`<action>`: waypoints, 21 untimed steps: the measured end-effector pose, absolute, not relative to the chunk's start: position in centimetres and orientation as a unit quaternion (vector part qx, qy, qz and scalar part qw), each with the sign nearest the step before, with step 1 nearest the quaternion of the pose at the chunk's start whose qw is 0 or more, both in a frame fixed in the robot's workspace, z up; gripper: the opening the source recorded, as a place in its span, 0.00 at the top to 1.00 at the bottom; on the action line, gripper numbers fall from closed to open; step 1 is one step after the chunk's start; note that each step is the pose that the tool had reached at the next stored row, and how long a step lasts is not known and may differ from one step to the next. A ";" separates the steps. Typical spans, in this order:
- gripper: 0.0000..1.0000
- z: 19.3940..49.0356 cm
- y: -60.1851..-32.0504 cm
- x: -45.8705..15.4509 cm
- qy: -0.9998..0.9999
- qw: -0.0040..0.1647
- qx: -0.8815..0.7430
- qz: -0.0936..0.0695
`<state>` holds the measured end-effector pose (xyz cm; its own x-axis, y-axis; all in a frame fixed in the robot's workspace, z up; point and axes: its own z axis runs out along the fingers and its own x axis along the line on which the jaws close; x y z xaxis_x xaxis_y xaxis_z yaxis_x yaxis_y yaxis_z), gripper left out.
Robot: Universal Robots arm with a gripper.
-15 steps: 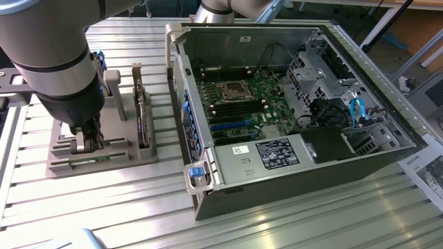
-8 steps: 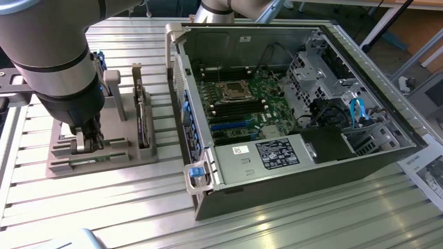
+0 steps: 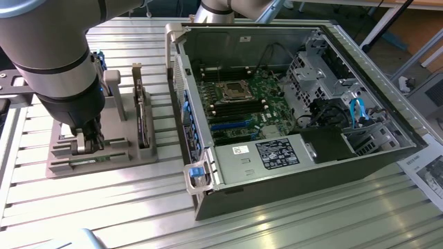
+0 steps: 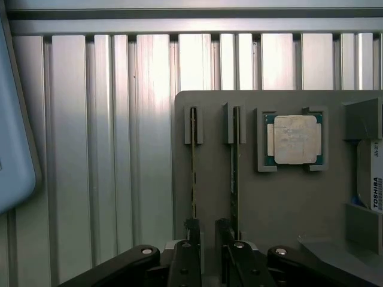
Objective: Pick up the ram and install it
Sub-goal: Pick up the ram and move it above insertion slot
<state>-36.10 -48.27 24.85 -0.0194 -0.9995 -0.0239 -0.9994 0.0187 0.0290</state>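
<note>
While I hover the arm over the holder [image 4: 212, 149] | gripper [image 4: 207, 226] spread, nothing pinched, at the holder's near end | ram [image 4: 193, 173] on edge in its slot, second ram [image 4: 234, 173] just beside, processor [image 4: 293, 139] next over | holder sits at the exterior view's left of the case [image 3: 298, 104].

The arm [image 3: 52, 57] is a chunky pale silver-grey tube with a thin black ring round it, going near-black lower down toward the wrist. There's another silver-grey link [image 3: 232, 8] further back too. The gripper [image 3: 88, 141] is black and grey. Up close it's all matte black linkage bars with shiny round pins [image 4: 146, 252] at the joints, plus narrow black fingers [image 4: 192, 239].
</note>
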 end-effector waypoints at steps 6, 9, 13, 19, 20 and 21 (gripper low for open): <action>0.75 24.7 -48.3 -36.1 -0.714 0.002 0.700 -0.019; 0.75 24.7 -48.3 -36.1 -0.714 0.002 0.700 -0.019; 0.75 24.7 -48.3 -36.1 -0.714 0.002 0.700 -0.019; 0.75 24.6 -48.3 -36.1 -0.714 0.002 0.700 -0.019; 0.75 24.6 -48.4 -36.1 -0.714 0.002 0.700 -0.019; 0.75 24.7 -48.4 -36.1 -0.714 0.002 0.700 -0.019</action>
<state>-36.10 -48.44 24.65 -0.0193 -0.9995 -0.0240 -0.9994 0.0186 0.0289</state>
